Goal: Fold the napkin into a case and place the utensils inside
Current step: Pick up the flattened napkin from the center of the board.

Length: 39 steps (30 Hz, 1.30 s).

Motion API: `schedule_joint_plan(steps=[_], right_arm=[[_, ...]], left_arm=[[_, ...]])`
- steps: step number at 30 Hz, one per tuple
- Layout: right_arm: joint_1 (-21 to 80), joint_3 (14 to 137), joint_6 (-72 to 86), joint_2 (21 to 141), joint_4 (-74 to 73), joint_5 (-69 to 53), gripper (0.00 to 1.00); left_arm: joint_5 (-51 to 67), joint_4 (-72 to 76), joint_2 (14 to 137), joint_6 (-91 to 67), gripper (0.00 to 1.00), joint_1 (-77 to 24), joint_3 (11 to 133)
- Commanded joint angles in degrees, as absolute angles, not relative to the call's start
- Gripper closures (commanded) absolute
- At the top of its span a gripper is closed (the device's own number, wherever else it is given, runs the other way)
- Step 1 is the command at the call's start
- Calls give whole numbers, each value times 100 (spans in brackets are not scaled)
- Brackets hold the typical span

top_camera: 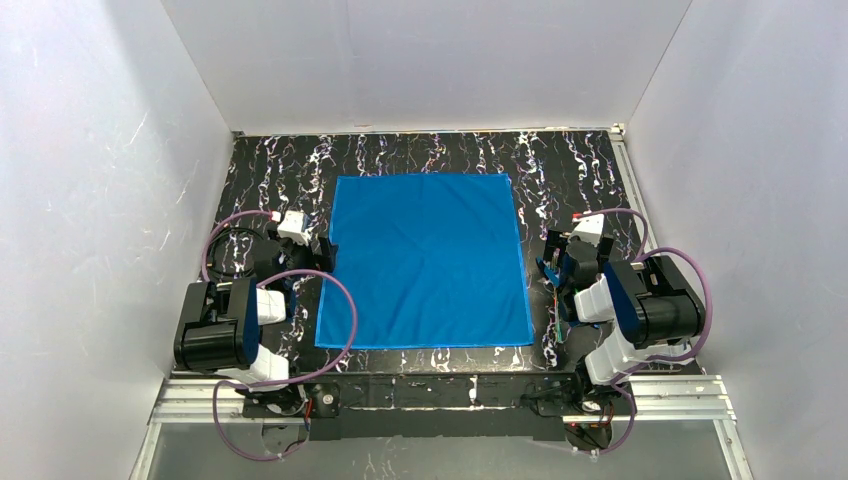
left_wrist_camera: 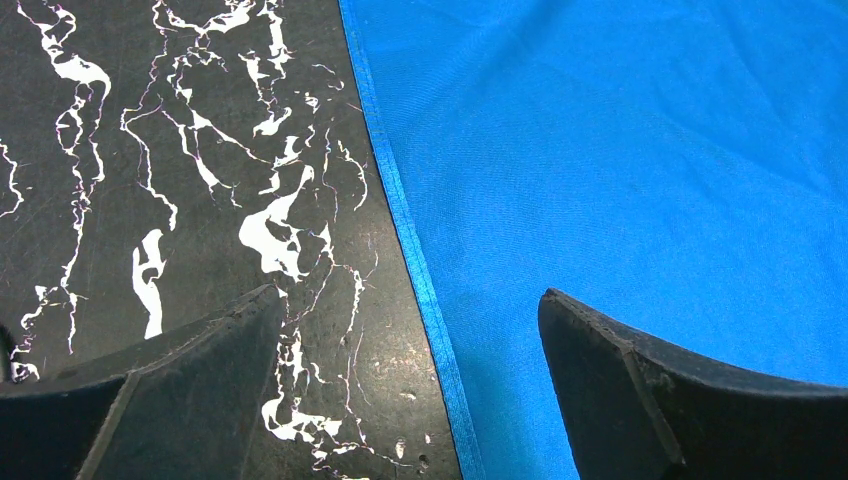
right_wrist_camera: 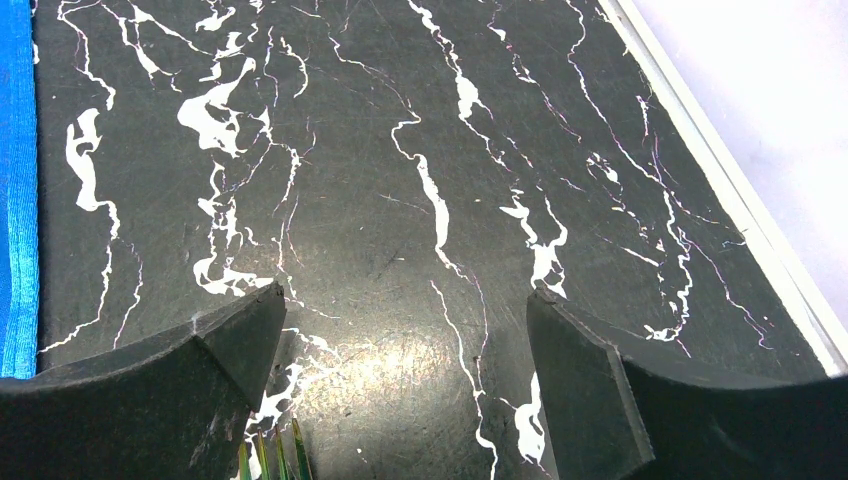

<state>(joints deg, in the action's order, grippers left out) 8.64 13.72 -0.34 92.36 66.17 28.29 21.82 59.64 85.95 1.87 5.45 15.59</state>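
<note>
The napkin (top_camera: 425,260) lies spread flat and unfolded in the middle of the table (top_camera: 570,170), with faint creases. The left gripper (left_wrist_camera: 410,300) is at its left hem, jaws wide apart and empty, one finger (left_wrist_camera: 190,370) over the table, the other over cloth. The right gripper (right_wrist_camera: 405,295), also wide apart and empty, is over bare table just right of the napkin; utensil (right_wrist_camera: 270,462) tips show beneath its left finger

Bright blue napkin (top_camera: 425,260) on a black table (top_camera: 570,165) veined with white.
The napkin is plain and unpatterned, its hem (left_wrist_camera: 415,265) a lighter blue. Purple cables (top_camera: 345,300) loop round black-and-white arms (top_camera: 225,325); walls (top_camera: 90,150) white; utensils (right_wrist_camera: 272,460) shine green-gold.
</note>
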Motion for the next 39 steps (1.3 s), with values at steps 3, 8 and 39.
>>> schedule_joint_plan(steps=[3, 8, 39], right_arm=[[867, 1549, -35, 9241, 6820, 2868, 1], [876, 2830, 620, 8357, 3881, 3890, 1], [4988, 4406, 5140, 5310, -5351, 2845, 1]], left_arm=[[2165, 6073, 8531, 162, 2, 534, 1613], [2207, 4773, 7965, 38, 2, 658, 2137], [2947, -5707, 5956, 5362, 2, -1083, 4712]])
